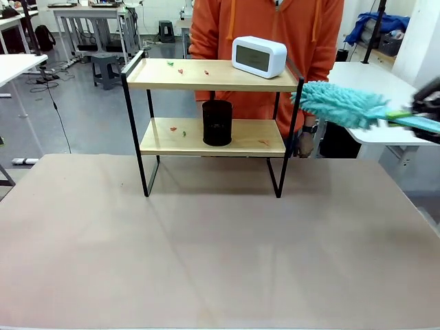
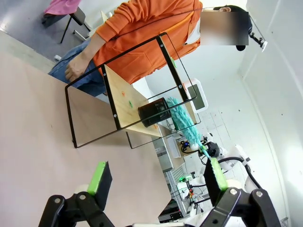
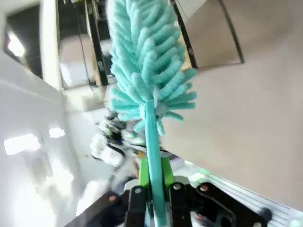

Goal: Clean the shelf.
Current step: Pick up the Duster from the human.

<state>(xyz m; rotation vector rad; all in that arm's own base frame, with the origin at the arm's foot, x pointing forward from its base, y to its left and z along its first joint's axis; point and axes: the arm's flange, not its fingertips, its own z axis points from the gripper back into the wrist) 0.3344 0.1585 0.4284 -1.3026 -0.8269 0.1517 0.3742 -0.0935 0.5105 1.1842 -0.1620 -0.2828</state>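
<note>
Beige tabletop [image 1: 220, 261] runs wide toward a workshop of white tables; the shelf [image 1: 206, 84] stands at its far middle, a person in orange [image 1: 268, 20] close behind it; a white clock [image 1: 259, 56] and small red and green scraps [image 1: 181, 70] lie on the top board, a black cup [image 1: 217, 122] and more scraps on the lower one. Judging by the thin frame and pale boards, the shelf is stiff but light, apt to slide or rock under a hard sweep; a black upright looks the best place to steady it. The right gripper [image 3: 154, 175] is clamped on the handle of a soft turquoise duster [image 1: 340, 103]; that arm reaches in from the right, duster head level with the top board at its right corner, contact unclear; the left gripper [image 2: 157, 176] hangs high over the table, jaws wide, holding nothing.
</note>
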